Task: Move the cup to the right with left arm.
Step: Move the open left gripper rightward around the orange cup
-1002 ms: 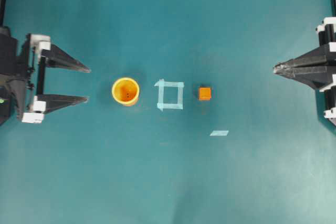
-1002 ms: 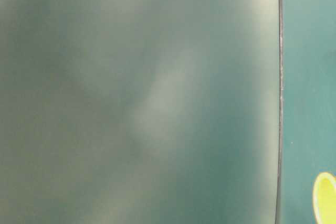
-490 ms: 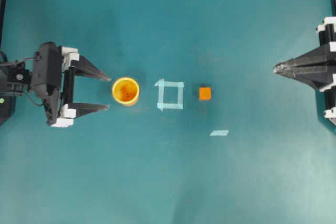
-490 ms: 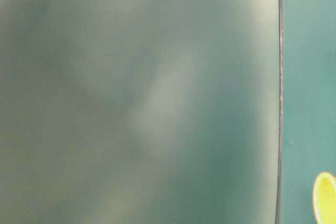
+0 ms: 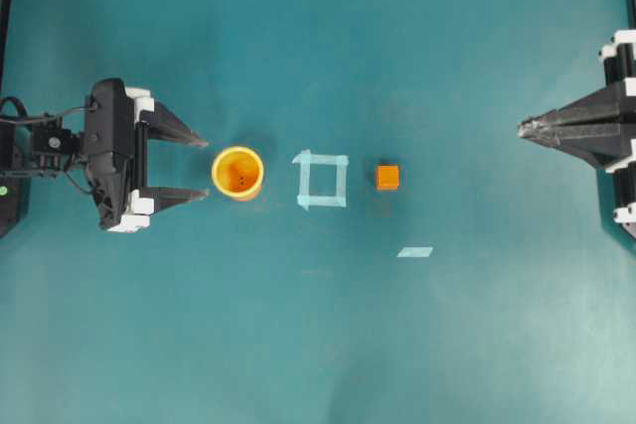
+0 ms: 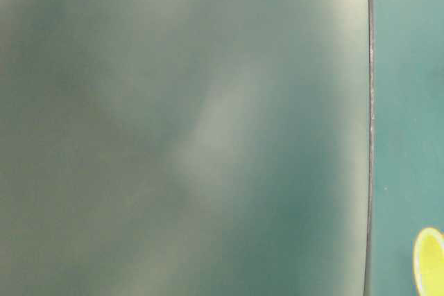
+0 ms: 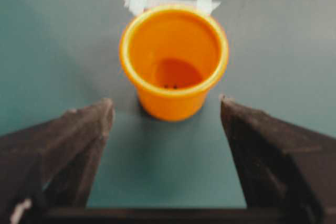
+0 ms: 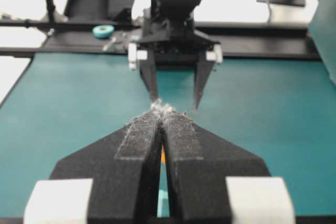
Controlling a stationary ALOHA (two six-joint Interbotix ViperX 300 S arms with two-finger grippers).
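Left gripper (image 5: 203, 165) wide open, empty, fingertips just short of cup (image 5: 238, 173) toward tabletop's left edge. Right gripper (image 5: 524, 129) closed, empty, right edge.

A smooth, glossy orange plastic cup (image 7: 174, 61) stands on the matt teal table covering (image 5: 318, 345), beside a square of pale, papery tape (image 5: 323, 180) and a small matt orange cube (image 5: 388, 177). The left gripper (image 5: 199, 167) shows matt black fingers with white plastic blocks; the right gripper (image 8: 162, 110) carries rough, fuzzy black foam-like pads fraying at the tips.
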